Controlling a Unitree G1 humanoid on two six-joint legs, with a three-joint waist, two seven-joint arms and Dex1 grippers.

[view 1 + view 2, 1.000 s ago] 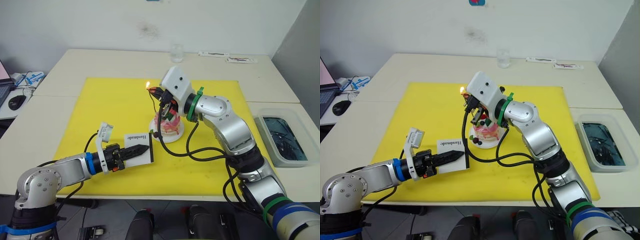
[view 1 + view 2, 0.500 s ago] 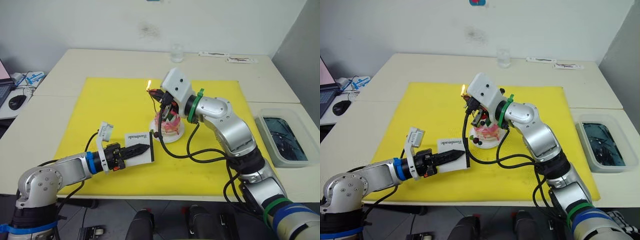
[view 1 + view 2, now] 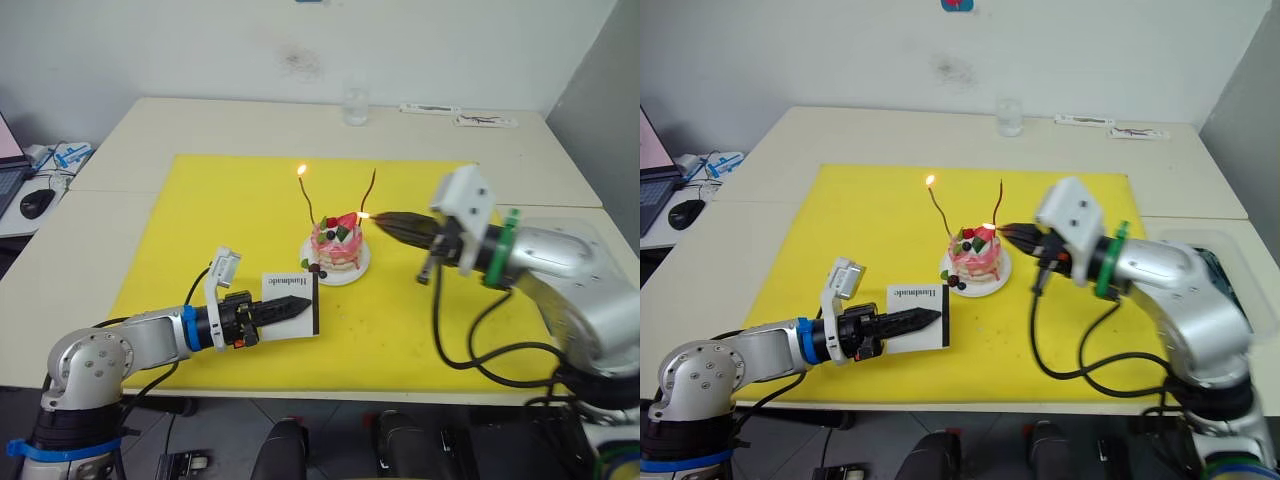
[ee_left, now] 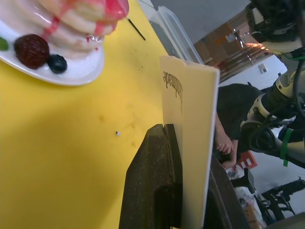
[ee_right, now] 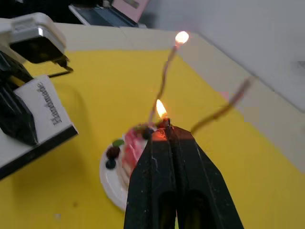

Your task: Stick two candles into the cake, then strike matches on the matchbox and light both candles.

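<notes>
You've got a yellow mat (image 3: 200, 215) on the table; cake (image 3: 337, 247) sits mid-mat, both candles (image 3: 307, 202) in, one lit. Left gripper (image 3: 300, 306) clamps the matchbox (image 3: 290, 305) upright near the cake. Right gripper (image 3: 385, 220) pinches a burning match (image 5: 163, 122) beside the cake.
</notes>
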